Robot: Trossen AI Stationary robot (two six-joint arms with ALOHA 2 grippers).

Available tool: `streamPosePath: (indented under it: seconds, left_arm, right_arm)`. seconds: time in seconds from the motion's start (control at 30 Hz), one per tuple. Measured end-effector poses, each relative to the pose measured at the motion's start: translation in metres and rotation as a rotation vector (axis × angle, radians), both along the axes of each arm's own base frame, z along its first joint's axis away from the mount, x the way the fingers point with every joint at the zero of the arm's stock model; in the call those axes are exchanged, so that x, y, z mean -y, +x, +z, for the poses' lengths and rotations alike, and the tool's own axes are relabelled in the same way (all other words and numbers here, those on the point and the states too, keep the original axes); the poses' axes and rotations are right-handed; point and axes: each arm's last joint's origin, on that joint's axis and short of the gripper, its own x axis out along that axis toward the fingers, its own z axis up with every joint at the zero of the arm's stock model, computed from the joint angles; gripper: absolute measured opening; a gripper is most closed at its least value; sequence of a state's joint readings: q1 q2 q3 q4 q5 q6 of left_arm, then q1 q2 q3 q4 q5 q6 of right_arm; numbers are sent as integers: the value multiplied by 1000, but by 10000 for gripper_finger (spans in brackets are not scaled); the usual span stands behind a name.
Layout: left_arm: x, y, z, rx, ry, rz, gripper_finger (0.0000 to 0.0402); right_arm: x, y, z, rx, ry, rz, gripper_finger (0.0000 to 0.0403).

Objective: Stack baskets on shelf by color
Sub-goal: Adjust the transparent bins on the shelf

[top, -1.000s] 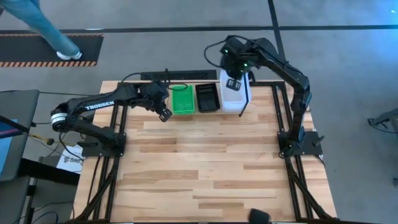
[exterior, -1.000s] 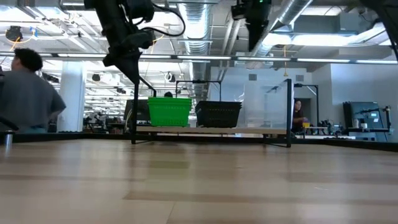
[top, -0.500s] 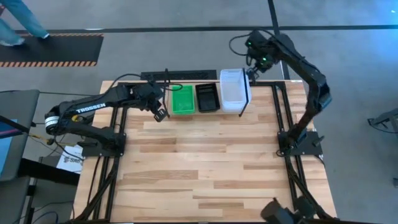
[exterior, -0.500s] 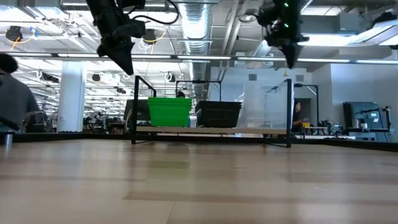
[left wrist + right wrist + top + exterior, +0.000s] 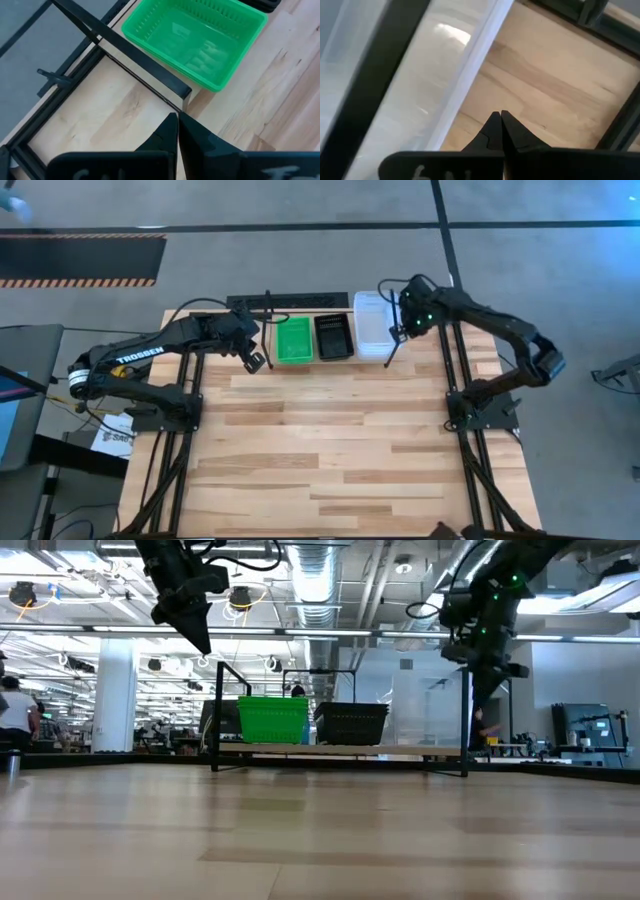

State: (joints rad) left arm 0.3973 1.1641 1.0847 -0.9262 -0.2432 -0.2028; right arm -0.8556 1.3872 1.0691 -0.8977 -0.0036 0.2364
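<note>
The black wire shelf [image 5: 392, 348] stands at the table's far edge and carries three baskets side by side: a green basket [image 5: 294, 339], a black basket [image 5: 332, 336] and a clear basket [image 5: 371, 338]. Each rests by its bottom on the shelf's deck [image 5: 340, 749]. My left gripper [image 5: 256, 362] hangs shut just off the shelf's left end, above the table and beside the green basket [image 5: 200, 42]. My right gripper [image 5: 400, 330] hangs shut at the shelf's right end, beside the clear basket's rim [image 5: 470, 65], over bare wood.
A black power strip [image 5: 290, 301] lies behind the shelf. Black frame tubes [image 5: 455, 370] run along both sides of the table. The wooden top [image 5: 320, 440] in front of the shelf is bare. A person [image 5: 15, 715] stands far off in the room.
My right gripper has swung from above the clear basket out past the shelf's right end, rolled, and come down beside that end. My left gripper has drawn back a little from the green basket, up and toward the table's left edge. The baskets have stayed in place.
</note>
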Motion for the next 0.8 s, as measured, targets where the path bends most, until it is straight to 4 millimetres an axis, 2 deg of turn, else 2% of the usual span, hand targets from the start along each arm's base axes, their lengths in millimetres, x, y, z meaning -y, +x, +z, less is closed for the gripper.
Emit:
streamPosePath:
  seconds: [0.17, 0.3, 0.47, 0.6, 0.8]
  left_arm:
    - [-1, 0, 0, 0, 0, 3, 0]
    - [-3, -1, 0, 0, 0, 15, 0]
    - [-5, -2, 0, 0, 0, 25, 0]
    - [-5, -2, 0, -2, -1, 21, 0]
    - [-5, -3, 0, -5, -6, 18, 0]
  right_arm:
    - [4, 8, -6, 26, -11, 10, 1]
    - [7, 16, -2, 117, -44, 15, 1]
    - [5, 21, -1, 142, -52, 20, 0]
    - [3, 20, -1, 134, -42, 20, 0]
    - [-5, 13, 12, 125, -99, 4, 0]
